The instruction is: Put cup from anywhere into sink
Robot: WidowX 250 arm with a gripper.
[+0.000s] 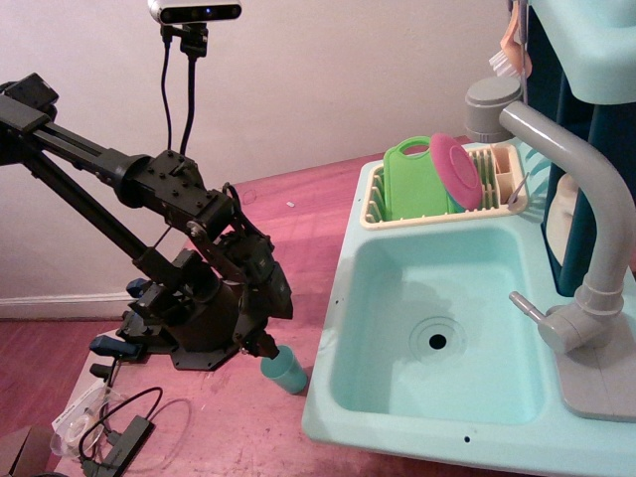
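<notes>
The cup (288,372), a small teal-blue tumbler, is on the pink wooden table just left of the sink's front left corner, and it tilts. My gripper (266,347) reaches down from the left, with its dark fingers just above and beside the cup's upper end, not closed on it, and most of its rim showing. The cup shows below the fingers, at or just above the table. The sink (397,298), a large light-turquoise basin with a round drain hole (437,341), is to the right and holds nothing. Its grey faucet (586,229) arches over the right side.
A beige dish rack (437,214) behind the basin holds a green cutting board (412,179) and a pink plate (457,169). Black cables and a clear plastic bag (99,422) lie at the table's front left. A camera (194,12) hangs on a stand at the back.
</notes>
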